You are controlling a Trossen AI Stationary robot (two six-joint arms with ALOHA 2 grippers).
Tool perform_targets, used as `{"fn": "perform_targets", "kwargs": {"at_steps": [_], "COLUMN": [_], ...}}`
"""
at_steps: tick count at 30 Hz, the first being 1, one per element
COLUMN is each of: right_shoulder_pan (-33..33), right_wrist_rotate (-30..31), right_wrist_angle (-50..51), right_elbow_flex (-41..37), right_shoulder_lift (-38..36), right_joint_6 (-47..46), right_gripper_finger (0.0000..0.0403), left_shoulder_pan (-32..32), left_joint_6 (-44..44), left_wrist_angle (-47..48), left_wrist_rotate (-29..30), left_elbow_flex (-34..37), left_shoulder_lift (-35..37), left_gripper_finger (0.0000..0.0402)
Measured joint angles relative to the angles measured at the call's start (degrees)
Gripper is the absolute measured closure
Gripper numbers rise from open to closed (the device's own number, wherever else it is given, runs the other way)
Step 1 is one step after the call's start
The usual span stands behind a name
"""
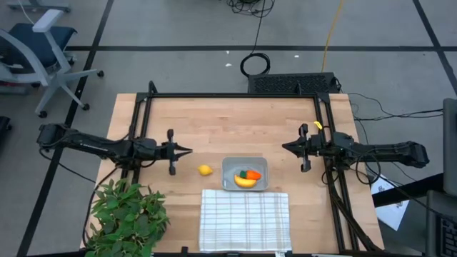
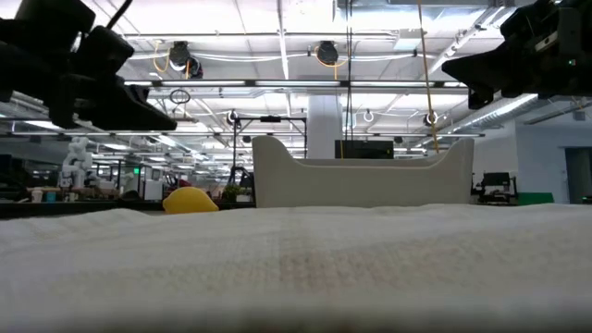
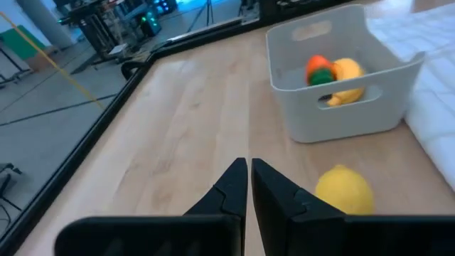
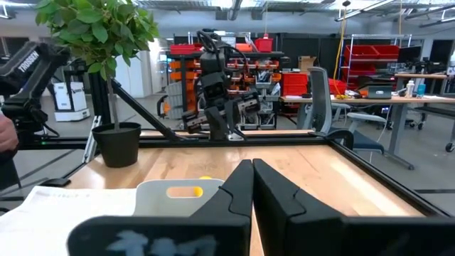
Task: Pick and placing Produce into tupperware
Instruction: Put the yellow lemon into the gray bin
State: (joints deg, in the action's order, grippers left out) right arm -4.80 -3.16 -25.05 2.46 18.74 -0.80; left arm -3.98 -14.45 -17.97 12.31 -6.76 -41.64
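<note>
**Both grippers closed and empty; two pieces in the tupperware, one fruit on the table**

The left gripper (image 1: 187, 150) hangs above the bare wood at the table's left-centre, its two fingers pressed together with only a thin seam between them, as the left wrist view shows (image 3: 249, 186). It holds nothing. Just beyond its tips, on the table, lies the small round yellow fruit (image 1: 206, 170), apart from the fingers and a short way left of the tupperware (image 1: 230, 165). From table height the fruit (image 2: 191, 200) sits just left of the container's pale wall (image 2: 361, 185).

The right gripper (image 1: 285, 147) hangs over the table's right-centre, facing the left one across the middle. Its fingers are likewise drawn together and empty, as the right wrist view shows (image 4: 250, 186).

The tupperware stands between the two grippers, nearer the front edge, touching or just behind the white checked cloth (image 1: 245, 220). Inside it lie the banana (image 1: 245, 182) and the carrot (image 1: 253, 174), side by side; the left wrist view shows the banana (image 3: 346, 77) against the carrot (image 3: 319, 69), whose green top shows.

A leafy green plant (image 1: 127, 215) stands at the table's front-left corner.
</note>
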Motion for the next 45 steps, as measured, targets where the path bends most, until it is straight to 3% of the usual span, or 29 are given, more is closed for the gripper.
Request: {"fn": "perform_targets", "kwargs": {"at_steps": [11, 19, 26, 31, 45], "right_shoulder_pan": [0.00, 0.00, 0.00, 0.00, 0.00], "right_wrist_rotate": [0.00, 0.02, 0.00, 0.01, 0.00], "right_wrist_angle": [-0.01, -0.12, -0.30, -0.41, 0.05], "right_elbow_flex": [-0.04, -0.04, -0.04, -0.04, -0.04], "right_shoulder_lift": [0.00, 0.00, 0.02, 0.02, 0.02], "right_joint_6": [-0.65, -1.11, -1.11, -1.11, -1.53], "right_gripper_finger": [0.0403, 0.0403, 0.0403, 0.0403, 0.0403], "left_shoulder_pan": [-1.30, -1.29, -1.26, -1.26, -1.17], "left_joint_6": [-1.51, 1.02, 7.56, 8.78, 6.53], "left_wrist_angle": [15.84, 18.76, 18.73, 16.05, 15.50], "left_wrist_rotate": [-6.97, -7.99, -5.17, -6.97, -7.65], "left_elbow_flex": [0.00, 0.00, 0.00, -0.75, -12.32], "left_shoulder_lift": [17.57, 22.60, 21.40, 18.08, 2.63], "left_gripper_finger": [0.0376, 0.0376, 0.0376, 0.0376, 0.0376]}}
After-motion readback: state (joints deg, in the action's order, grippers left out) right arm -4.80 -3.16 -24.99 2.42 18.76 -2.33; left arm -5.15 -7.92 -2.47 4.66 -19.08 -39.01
